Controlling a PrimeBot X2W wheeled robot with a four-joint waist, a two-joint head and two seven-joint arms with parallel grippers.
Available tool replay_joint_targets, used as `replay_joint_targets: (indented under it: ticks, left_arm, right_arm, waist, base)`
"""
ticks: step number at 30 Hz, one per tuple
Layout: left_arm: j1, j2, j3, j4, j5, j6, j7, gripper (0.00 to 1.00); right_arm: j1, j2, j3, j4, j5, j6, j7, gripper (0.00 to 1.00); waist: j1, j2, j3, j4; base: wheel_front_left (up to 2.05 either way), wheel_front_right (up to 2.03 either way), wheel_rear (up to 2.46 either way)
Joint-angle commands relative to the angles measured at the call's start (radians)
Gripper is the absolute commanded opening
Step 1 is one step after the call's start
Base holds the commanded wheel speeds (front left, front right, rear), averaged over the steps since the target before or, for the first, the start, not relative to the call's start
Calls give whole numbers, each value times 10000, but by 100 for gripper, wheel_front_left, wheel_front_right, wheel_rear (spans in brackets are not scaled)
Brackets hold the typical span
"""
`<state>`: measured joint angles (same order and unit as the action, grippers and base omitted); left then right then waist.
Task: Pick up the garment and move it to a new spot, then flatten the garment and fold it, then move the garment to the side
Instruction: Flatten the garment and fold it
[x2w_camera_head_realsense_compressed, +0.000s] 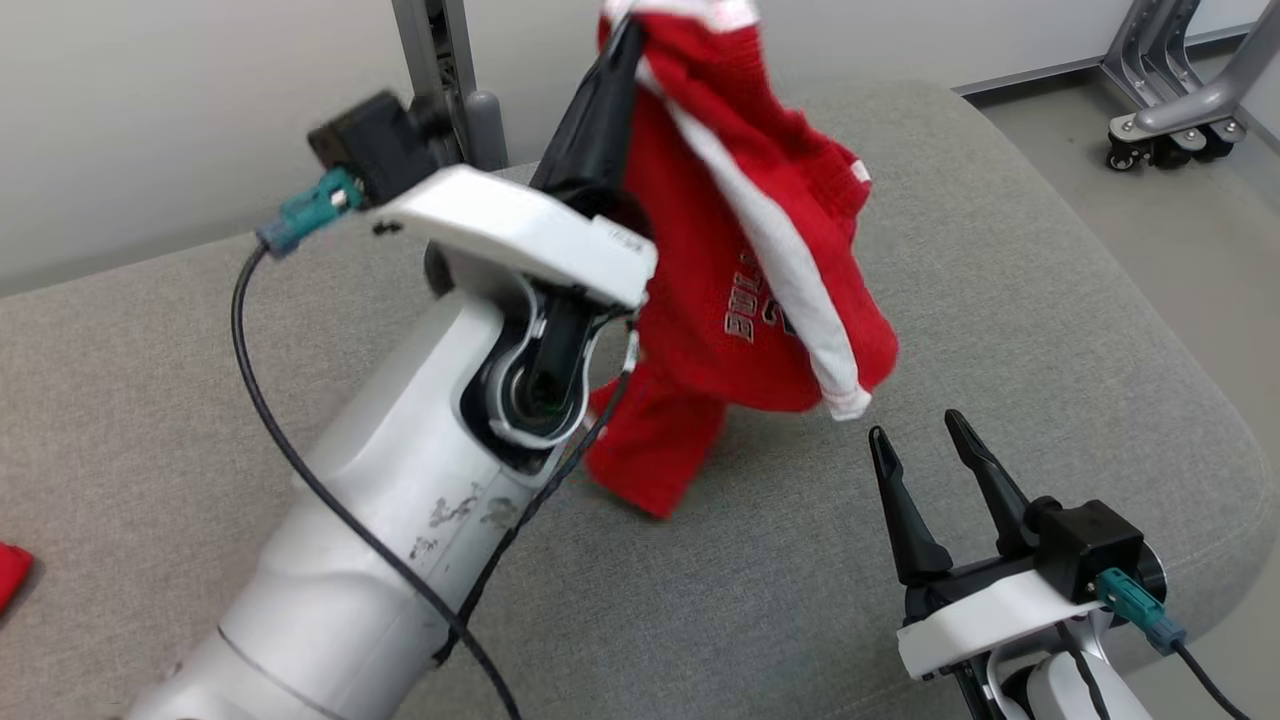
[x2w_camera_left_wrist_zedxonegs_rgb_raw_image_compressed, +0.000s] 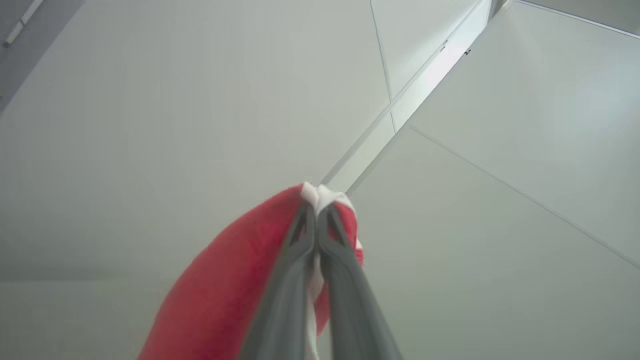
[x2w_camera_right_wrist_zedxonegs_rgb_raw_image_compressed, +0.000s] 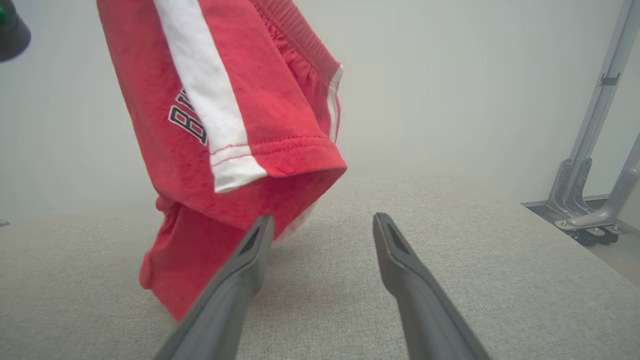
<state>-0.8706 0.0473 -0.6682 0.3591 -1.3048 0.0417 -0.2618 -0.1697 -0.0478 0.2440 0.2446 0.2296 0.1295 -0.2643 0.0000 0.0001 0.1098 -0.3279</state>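
While aloft in the left end effector (x2w_camera_left_wrist_zedxonegs_rgb_raw_image_compressed: 315, 209), red shorts (x2w_camera_head_realsense_compressed: 715, 290).

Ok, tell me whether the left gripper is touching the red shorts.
Touching. In the left wrist view the left gripper is clamped shut on the white edge of the red shorts.

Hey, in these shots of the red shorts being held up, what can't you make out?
Lettering on the shorts: head view, the white stripe folds over it, so the word is incomplete.
Red item at lower left: head view, cut by the frame edge; unidentifiable.
Top of the shorts: head view, cropped by the top edge past the left gripper.
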Motion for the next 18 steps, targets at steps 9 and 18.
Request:
replay_joint_targets:
  ticks: [9,18]
  left_arm:
    - [2342,49,1483,2270,-1004,433,-23,0]
    - [3648,49,3797,2825,745,-86,-25,41]
  right_arm:
    - [123,-51,-91,-40,-42,24,-23,100]
    - [116,-53,-56,-3,-143,24,-22,100]
  waist:
    - [0,-1,117,353]
    - [0,-1,162,939]
  base:
    - [0,0,0]
    - [0,0,0]
